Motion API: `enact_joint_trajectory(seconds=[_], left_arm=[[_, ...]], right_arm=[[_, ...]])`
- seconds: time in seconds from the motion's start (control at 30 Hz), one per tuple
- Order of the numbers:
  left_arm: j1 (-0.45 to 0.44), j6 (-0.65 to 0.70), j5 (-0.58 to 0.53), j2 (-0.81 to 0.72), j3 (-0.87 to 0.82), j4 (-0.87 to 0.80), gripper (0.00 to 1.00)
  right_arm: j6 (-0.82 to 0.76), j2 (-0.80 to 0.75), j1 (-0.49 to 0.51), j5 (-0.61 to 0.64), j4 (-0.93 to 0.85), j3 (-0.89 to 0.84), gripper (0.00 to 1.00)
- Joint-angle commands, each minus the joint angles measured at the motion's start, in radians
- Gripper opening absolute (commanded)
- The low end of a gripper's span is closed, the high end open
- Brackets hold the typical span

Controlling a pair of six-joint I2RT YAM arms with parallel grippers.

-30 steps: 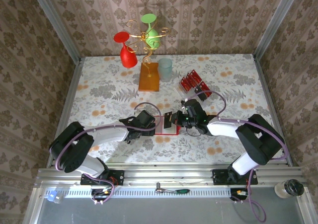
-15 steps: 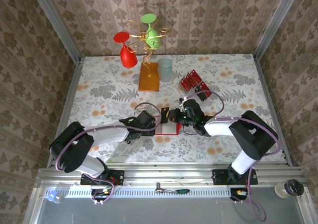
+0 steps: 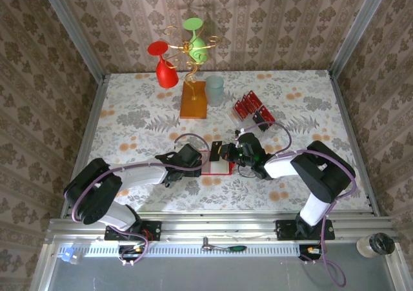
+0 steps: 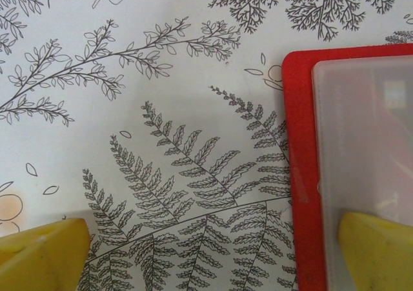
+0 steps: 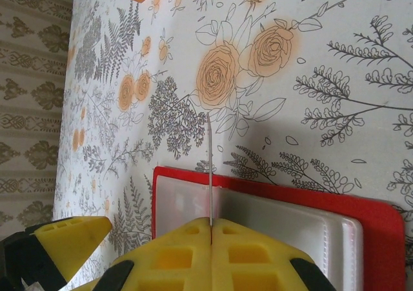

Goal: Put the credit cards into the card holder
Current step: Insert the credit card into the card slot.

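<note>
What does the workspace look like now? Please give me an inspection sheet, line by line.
Surface: floral tablecloth, flat.
Job's things: card holder lies open; one credit card held edge-on above it; other cards farther back.
Clutter: wire stand with red glass and green glass; pale cup.
Claws: left claw open, one finger over the holder's pocket; right claw shut on the credit card.
Cables: purple cables arch behind each claw.
Surroundings: patterned walls; screwdriver at the near edge.

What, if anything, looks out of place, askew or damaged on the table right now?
Nothing stands out: the card holder lies open and flat on the table, and the right gripper pinches one credit card over it.
</note>
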Motion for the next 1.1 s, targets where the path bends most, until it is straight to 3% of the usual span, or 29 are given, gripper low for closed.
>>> enact_joint_trajectory(seconds=[0.0, 1.07], left_arm=[[-0.005, -0.011, -0.02, -0.005, -0.019, -0.06, 1.0], [-0.009, -0.016, -0.022, -0.001, -0.013, -0.064, 1.0]], right_arm=[[0.007, 0.026, 0.004, 0.017, 0.044, -0.014, 0.0], [0.095, 0.058, 0.006, -0.071, 0.175, -0.066, 0.0]])
